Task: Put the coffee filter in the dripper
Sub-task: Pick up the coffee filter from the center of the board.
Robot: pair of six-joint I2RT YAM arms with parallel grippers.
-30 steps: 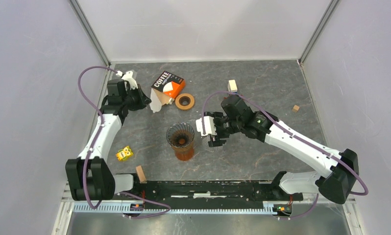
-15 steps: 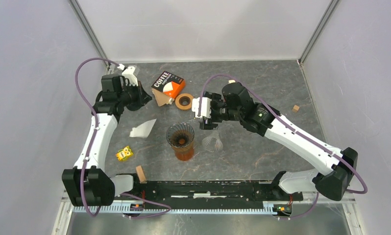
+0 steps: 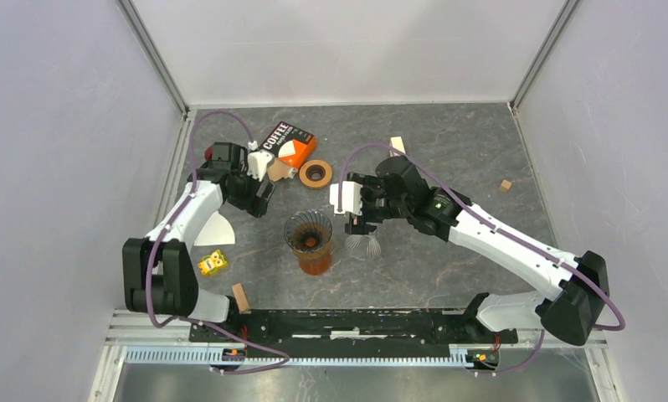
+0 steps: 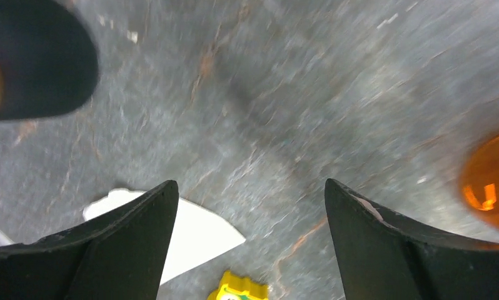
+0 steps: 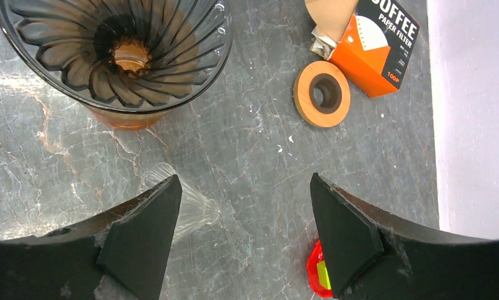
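The white coffee filter lies flat on the table left of the dripper, partly under my left forearm; the left wrist view shows the filter by the left finger. The dripper, a dark ribbed glass cone on an amber server, stands mid-table and is empty; the right wrist view looks into the dripper. My left gripper hangs open between filter and dripper, with nothing between its fingers. My right gripper is open just right of the dripper, with a clear glass cone on the table partly under its fingers.
A clear glass cone lies on its side right of the dripper. The orange coffee filter box and a wooden ring sit behind. A yellow toy and a wooden block lie near the front left.
My left gripper has let go of the filter, which now lies on the table, and the arm moved down and toward the front and opened. My right gripper shifted back slightly.
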